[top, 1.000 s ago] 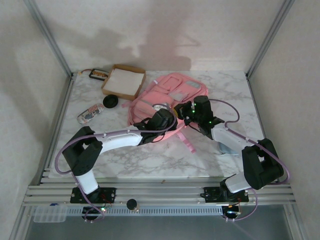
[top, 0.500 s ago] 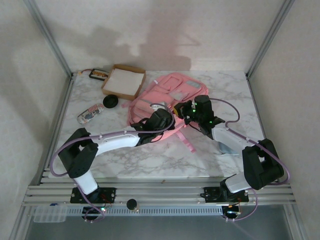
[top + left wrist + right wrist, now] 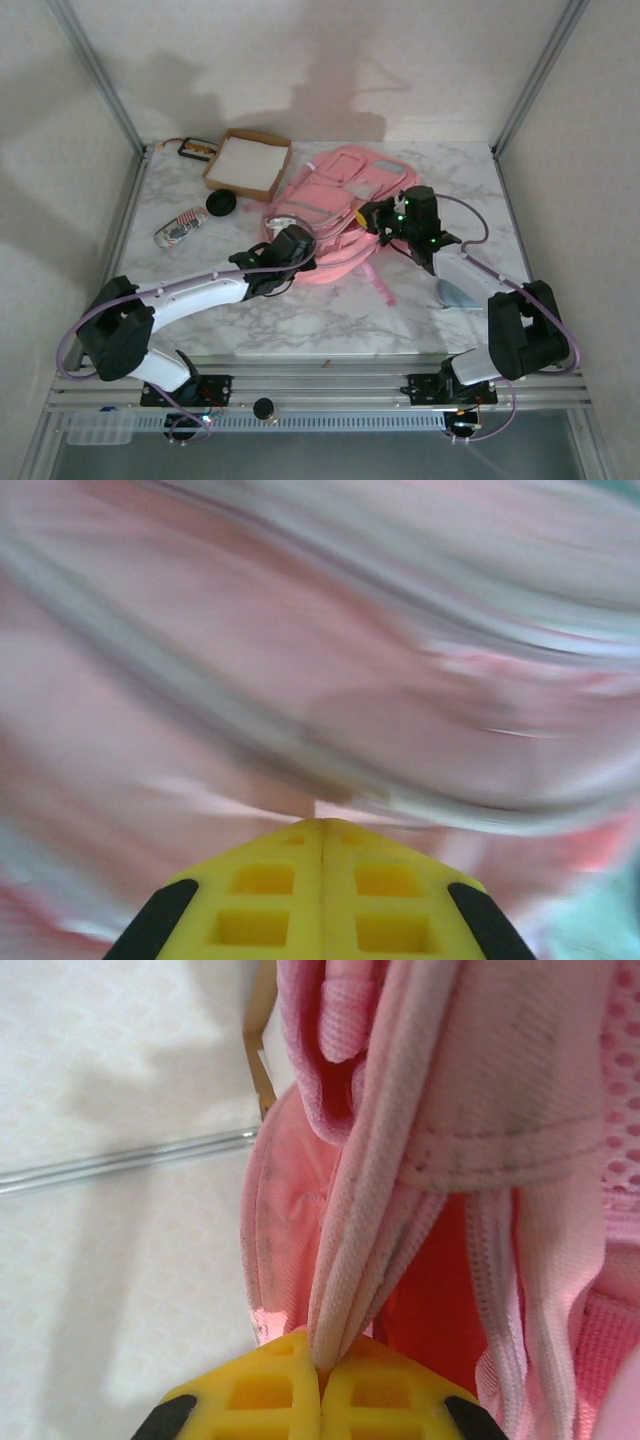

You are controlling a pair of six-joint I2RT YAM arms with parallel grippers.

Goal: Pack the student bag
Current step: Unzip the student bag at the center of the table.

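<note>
The student bag [image 3: 340, 190] is lying flat near the middle-back of the worktop [image 3: 330, 310], with both arms right up against its near edge. Right end effector [image 3: 374, 214] is closed tight on the edge of the bag's opening [image 3: 350, 1260]; in the wrist view you can see the seamed fabric run straight down into the pinch [image 3: 322, 1365]. Left end effector [image 3: 298, 238] is pressed into the bag's left side with its pads fully together [image 3: 322, 830]. That view is one big pink smear [image 3: 300, 630], so I can't tell if it's got any fabric nipped or is just shut against it.

My read: we're at the "get the bag open and held" stage, and the packing itself hasn't started. Next up, I'd guess the right arm needs to keep that edge taut while the left finds a zip pull or the lip of the opening. Soft fabric will probably just slide along otherwise.

Off to the back left there's a cardboard box [image 3: 248, 163], a black round thing [image 3: 221, 204], a clear pouch-looking item [image 3: 180, 228] and something dark in the corner [image 3: 195, 149]. Worktop is white marble-look, walls are plain off-white panels in an aluminium frame.
</note>
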